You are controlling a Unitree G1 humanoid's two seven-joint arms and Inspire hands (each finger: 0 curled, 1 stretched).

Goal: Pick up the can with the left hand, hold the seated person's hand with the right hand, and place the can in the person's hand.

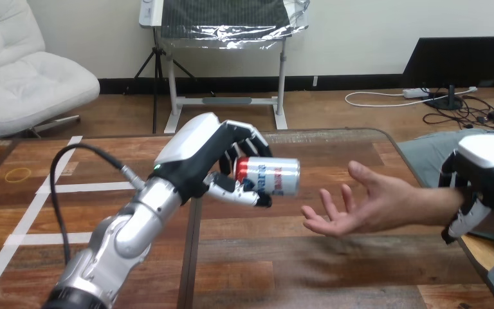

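I had one can [273,176] in view, near the middle of the head view and held up off the desk [264,257]. It lay on its side with its long axis running from 9 o'clock to 3 o'clock. Its free end pointed to 3 o'clock, toward the person's hand [360,206].

My left hand [196,151] was clamped on the can's 9 o'clock end, with the fingers [249,138] curled over the top and the thumb [238,192] underneath.

There was one person's hand, at the can's 3 o'clock and a little lower. It was palm up with its fingers spread, near the can but apart from it.

My right hand [485,164], the second of my two, sat at the 3 o'clock edge with its fingers curled down round the person's wrist.
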